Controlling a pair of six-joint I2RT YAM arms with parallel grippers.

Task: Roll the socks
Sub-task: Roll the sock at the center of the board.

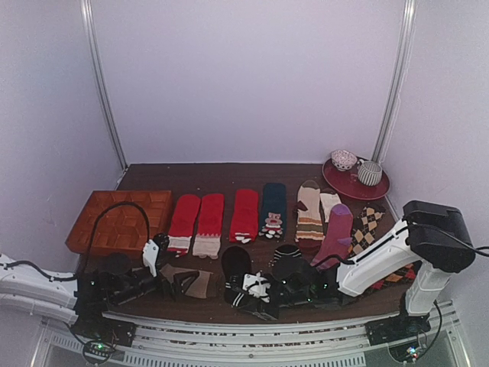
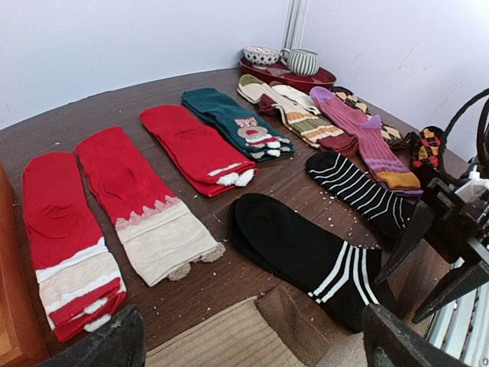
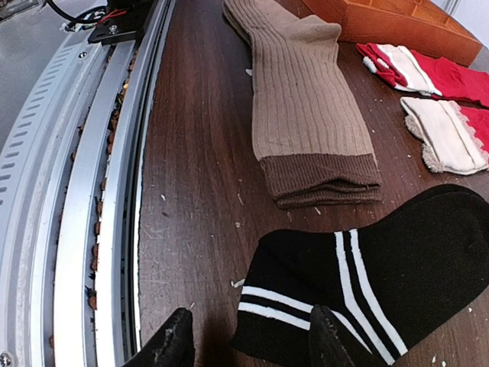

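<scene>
The mostly black sock (image 2: 302, 246) with white cuff bands lies flat near the table's front; it also shows in the top view (image 1: 238, 269) and the right wrist view (image 3: 382, 287). The thinly white-striped black sock (image 2: 357, 189) lies to its right, seen from above too (image 1: 288, 258). My right gripper (image 3: 250, 344) is open, low over the black sock's cuff, its fingers either side of the cuff corner; in the top view it is at the cuff (image 1: 256, 289). My left gripper (image 2: 256, 344) is open and empty above the tan sock (image 2: 229, 336).
Red socks with pale cuffs (image 2: 145, 202), a teal sock (image 2: 233, 122), striped and purple socks (image 2: 359, 138) lie in a row behind. An orange tray (image 1: 118, 220) sits back left. A red plate with cups (image 1: 355, 180) stands back right. A metal rail (image 3: 99, 214) runs along the front edge.
</scene>
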